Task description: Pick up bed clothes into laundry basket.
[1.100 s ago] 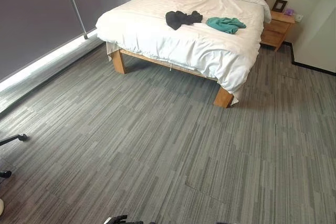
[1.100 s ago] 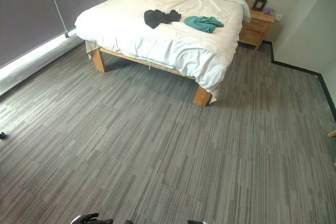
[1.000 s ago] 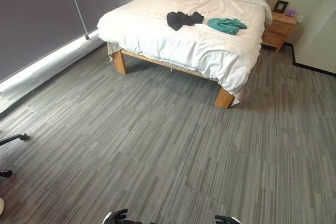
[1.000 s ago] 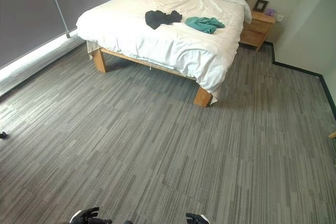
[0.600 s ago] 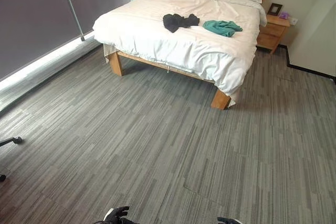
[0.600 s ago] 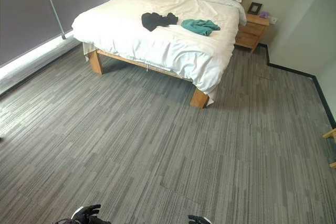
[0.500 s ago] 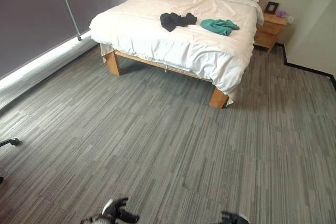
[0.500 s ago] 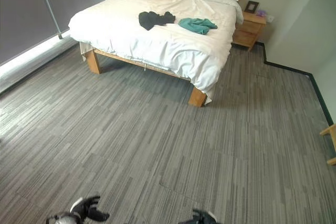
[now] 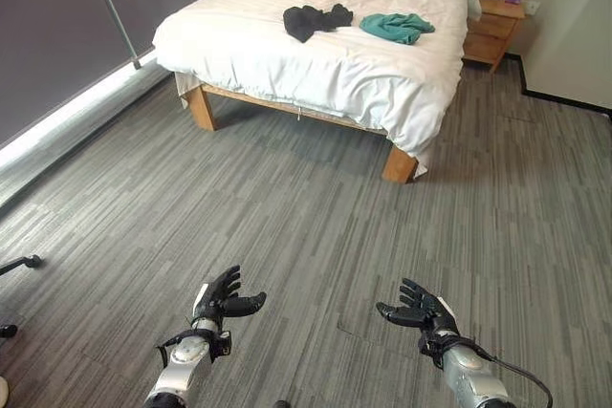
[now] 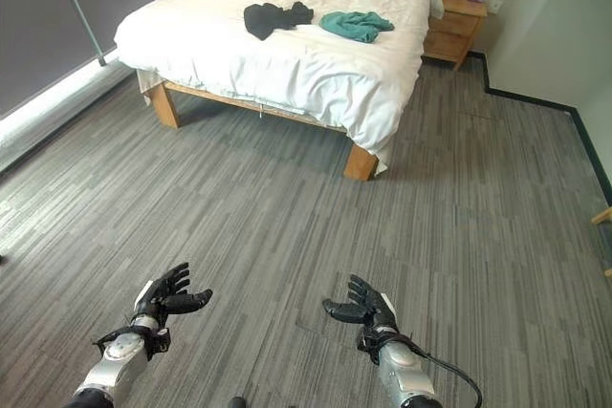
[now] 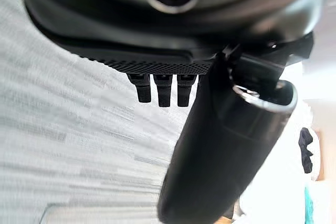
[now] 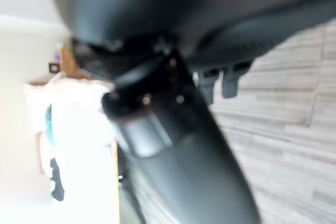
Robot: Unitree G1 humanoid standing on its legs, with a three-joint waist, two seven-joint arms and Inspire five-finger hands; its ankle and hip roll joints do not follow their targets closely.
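A black garment (image 9: 309, 19) and a teal garment (image 9: 396, 27) lie side by side on the white bed (image 9: 316, 64) at the far end of the room. Both also show in the right eye view, the black garment (image 10: 271, 17) left of the teal garment (image 10: 356, 25). My left hand (image 9: 220, 299) and right hand (image 9: 421, 311) are raised low in front of me over the grey carpet, far from the bed. Both hands are open with fingers spread and hold nothing. In the left wrist view the thumb (image 11: 220, 145) stands straight.
A wooden nightstand (image 9: 492, 33) with a small picture frame stands right of the bed against the wall. A dark blind (image 9: 57, 26) covers the window wall on the left. Grey striped carpet (image 9: 316, 226) stretches between me and the bed.
The view has tilted down and shifted. Both hands have risen from the bottom edge into plain sight, fingers spread. The garments lie as before on the bed.
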